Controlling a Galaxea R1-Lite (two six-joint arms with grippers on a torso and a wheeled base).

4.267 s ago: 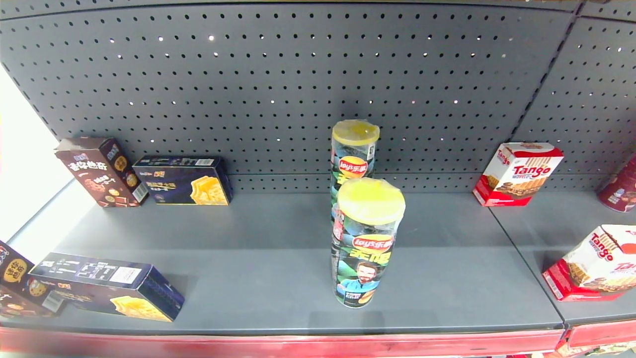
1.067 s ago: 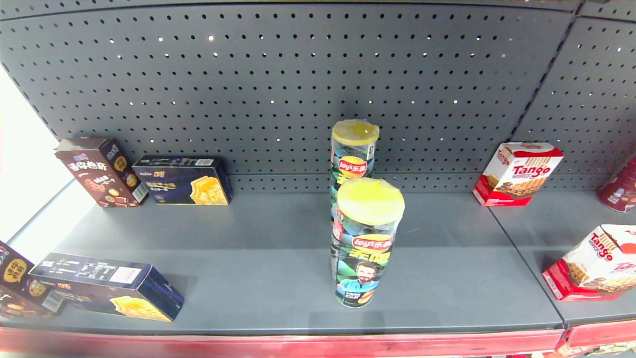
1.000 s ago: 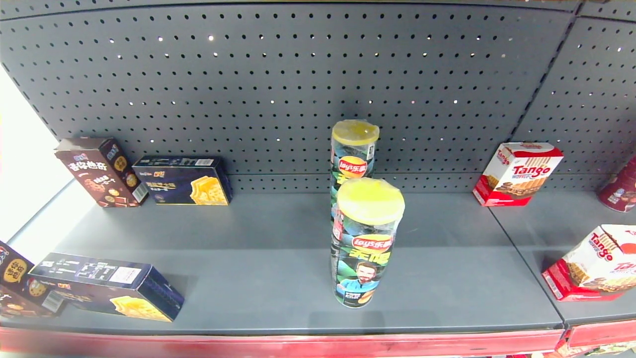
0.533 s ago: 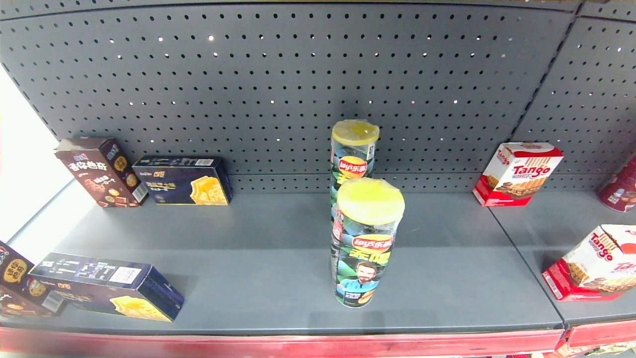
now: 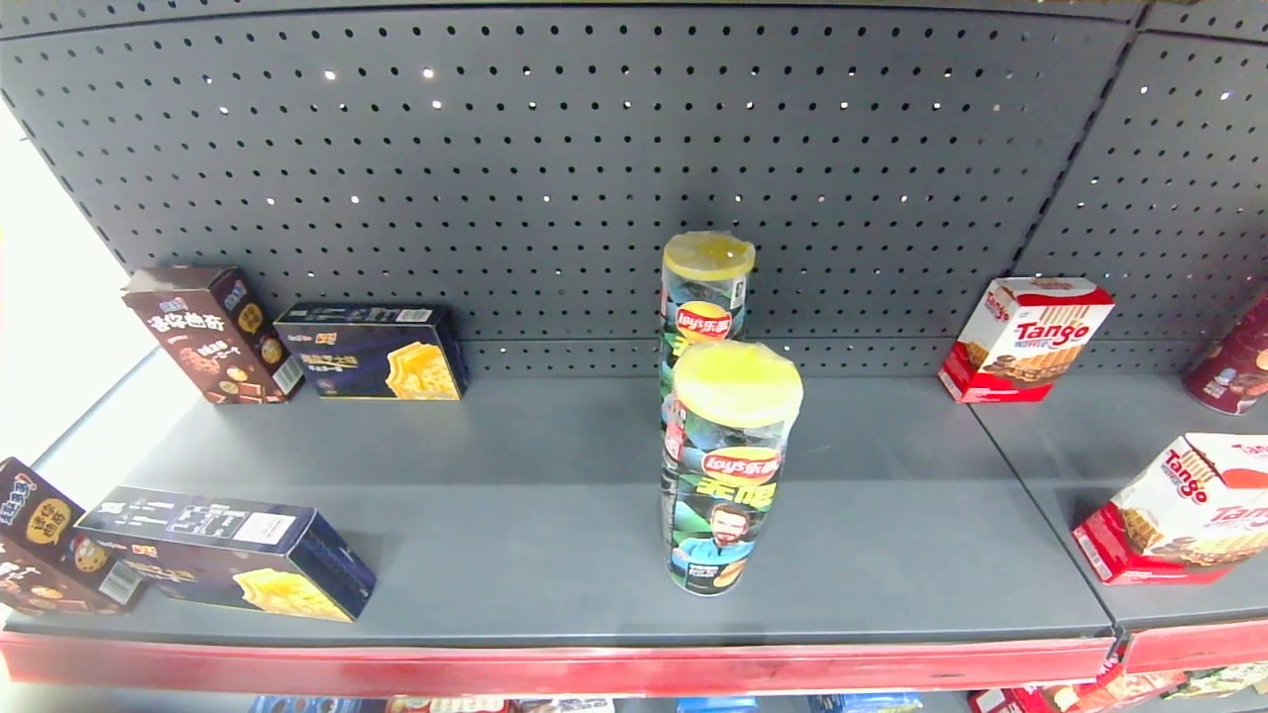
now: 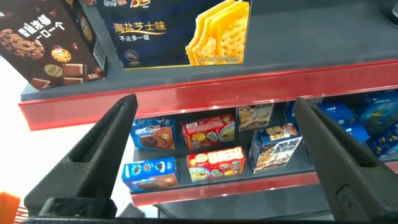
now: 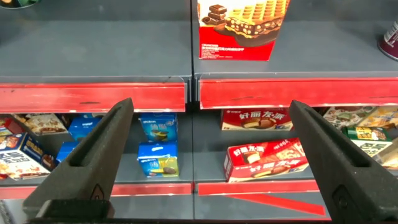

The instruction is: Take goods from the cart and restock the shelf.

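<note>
Jaws spread wide at the shelf edge
Left gripper and right gripper face its red lip, both level and empty.

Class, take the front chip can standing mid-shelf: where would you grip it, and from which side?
Grip the front can round its middle, probably coming level from the open front of the shelf, closing sideways. It stands upright and round, so its sides give an even hold; the rear can close behind blocks the back.
</note>
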